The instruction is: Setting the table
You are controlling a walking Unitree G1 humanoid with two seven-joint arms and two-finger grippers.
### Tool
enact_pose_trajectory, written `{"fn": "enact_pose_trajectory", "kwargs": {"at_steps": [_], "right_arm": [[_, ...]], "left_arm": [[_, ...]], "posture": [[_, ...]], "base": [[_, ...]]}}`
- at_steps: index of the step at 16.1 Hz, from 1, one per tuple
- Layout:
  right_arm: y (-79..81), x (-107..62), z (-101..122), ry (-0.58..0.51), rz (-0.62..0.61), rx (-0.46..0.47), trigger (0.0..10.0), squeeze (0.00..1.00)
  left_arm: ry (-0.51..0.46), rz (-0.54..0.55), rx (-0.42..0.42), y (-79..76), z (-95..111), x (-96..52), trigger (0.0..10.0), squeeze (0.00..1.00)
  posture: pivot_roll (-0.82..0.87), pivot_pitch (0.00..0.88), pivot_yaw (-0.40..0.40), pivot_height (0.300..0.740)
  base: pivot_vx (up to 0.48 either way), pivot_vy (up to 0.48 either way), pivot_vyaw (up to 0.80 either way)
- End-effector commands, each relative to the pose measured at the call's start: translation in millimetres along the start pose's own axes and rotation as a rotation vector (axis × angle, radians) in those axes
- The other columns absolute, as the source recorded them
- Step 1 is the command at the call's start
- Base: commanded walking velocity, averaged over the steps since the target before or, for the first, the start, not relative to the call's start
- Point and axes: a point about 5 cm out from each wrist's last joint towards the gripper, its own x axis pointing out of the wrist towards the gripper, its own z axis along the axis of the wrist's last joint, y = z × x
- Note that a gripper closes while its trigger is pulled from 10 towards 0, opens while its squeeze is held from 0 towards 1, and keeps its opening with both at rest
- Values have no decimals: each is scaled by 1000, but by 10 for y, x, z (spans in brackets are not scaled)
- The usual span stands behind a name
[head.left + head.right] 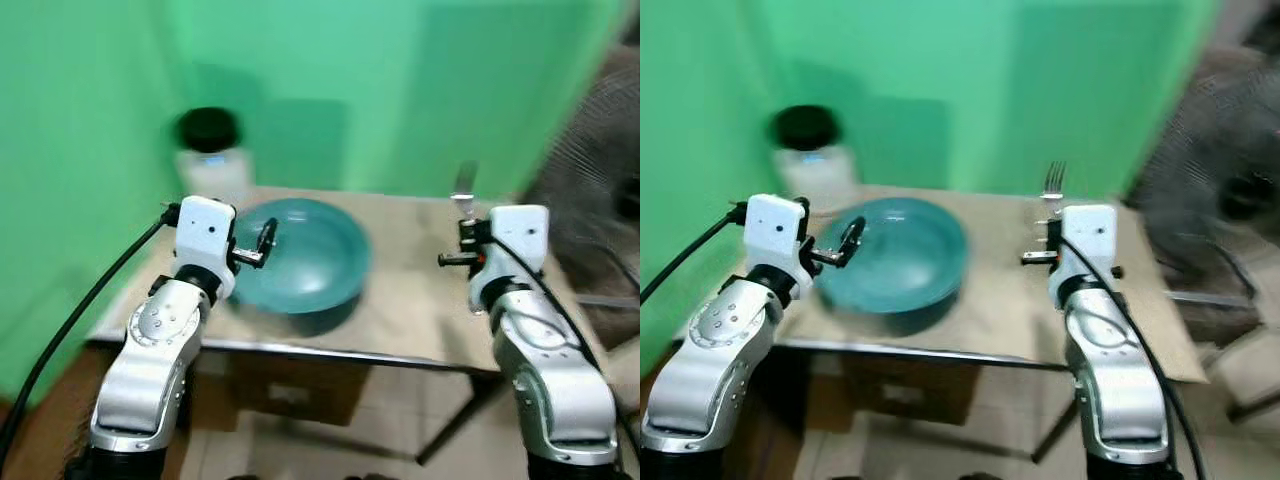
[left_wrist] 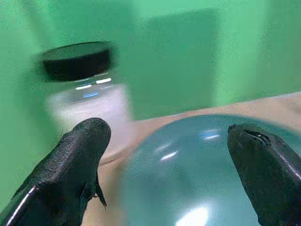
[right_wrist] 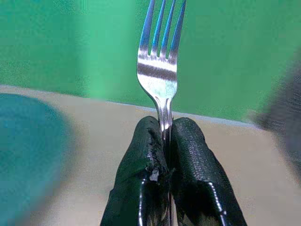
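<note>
One fork [image 3: 159, 70] stands tines-up, pinched by its handle between the right gripper [image 3: 165, 136] above the table's [image 1: 1000, 300] right half, likely so it can be laid beside the teal bowl [image 1: 902, 255]. The left gripper [image 2: 164, 155], jaws spread and empty, hovers at the bowl's left rim, near the black-lidded jar [image 1: 212, 155] at the back left corner.

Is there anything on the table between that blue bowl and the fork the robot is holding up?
No, just bare tabletop between the bowl and the fork, as the right eye view shows.
</note>
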Motion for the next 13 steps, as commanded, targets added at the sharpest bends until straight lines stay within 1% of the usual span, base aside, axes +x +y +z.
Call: {"fn": "enact_pose_trajectory", "kwargs": {"at_steps": [1,2,3,7,9,13], "right_arm": [[-34,7,24,-9,-14,-17,10000,0],[-41,11,14,4,-24,-1,10000,0],[-37,16,28,-4,-23,12,10000,0],[-58,15,41,-8,-36,18,10000,0],[-58,21,46,-9,-40,17,10000,0],[-77,27,52,-9,-49,15,10000,0]], "left_arm": [[0,11,2,-2,4,8,10000,0],[-5,7,4,-8,13,10,10000,0],[-9,6,5,-6,20,21,10000,0],[-20,-3,28,-25,40,47,10000,0],[-22,-4,33,-25,47,67,10000,0],[-29,-7,34,-34,54,92,10000,0]], "posture": [[84,0,-25,740],[84,0,-25,740],[81,0,-23,740],[78,0,-20,740],[74,0,-17,740],[68,0,-18,740]], "base": [[0,0,0],[0,0,0],[0,0,-800],[0,0,-800],[0,-319,-800],[0,-393,0]]}}
